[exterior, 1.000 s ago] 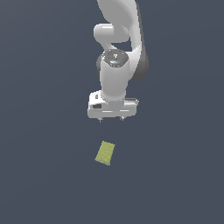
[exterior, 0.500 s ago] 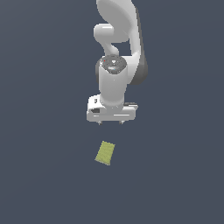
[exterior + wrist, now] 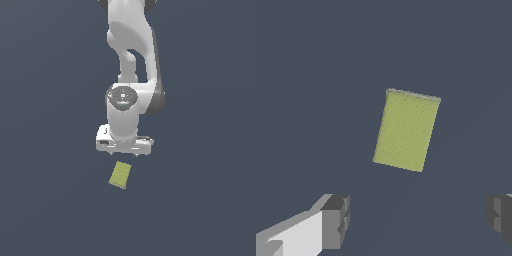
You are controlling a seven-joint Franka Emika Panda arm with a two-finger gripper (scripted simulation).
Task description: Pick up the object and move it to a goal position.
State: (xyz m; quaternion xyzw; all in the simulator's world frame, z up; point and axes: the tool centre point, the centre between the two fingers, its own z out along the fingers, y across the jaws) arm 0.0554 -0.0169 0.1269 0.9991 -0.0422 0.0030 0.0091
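The object (image 3: 120,175) is a small flat yellow-green block lying on the dark grey floor, slightly tilted. My white gripper (image 3: 124,153) hangs just above and behind it in the exterior view, close to the block's far edge. In the wrist view the object (image 3: 406,129) fills the middle of the picture, with the two dark fingertips (image 3: 336,220) far apart on either side of the gripper (image 3: 418,217), which is open with nothing between its fingers. The block is narrower than the gap between the fingers.
A plain dark grey floor (image 3: 50,200) surrounds the block on all sides. The white arm (image 3: 131,60) rises straight up behind the gripper.
The arm has lowered, bringing the gripper down toward the block. The block has not moved.
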